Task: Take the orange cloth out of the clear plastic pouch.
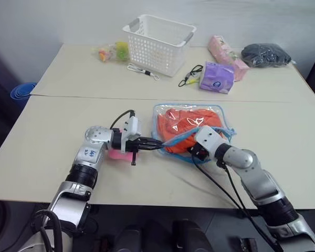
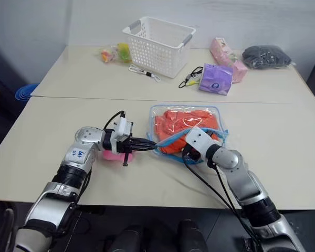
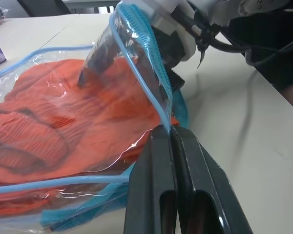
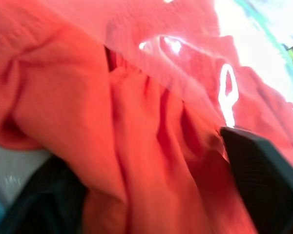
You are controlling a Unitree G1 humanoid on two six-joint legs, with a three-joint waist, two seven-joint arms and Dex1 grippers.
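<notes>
left end effector clamps pouch edging | right end effector parted around orange cloth | basket beyond

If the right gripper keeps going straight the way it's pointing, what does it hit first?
Most likely the orange cloth: the right gripper is at the open mouth of the clear plastic pouch, fingers either side of the folds. Whether it already touches is unclear.
</notes>
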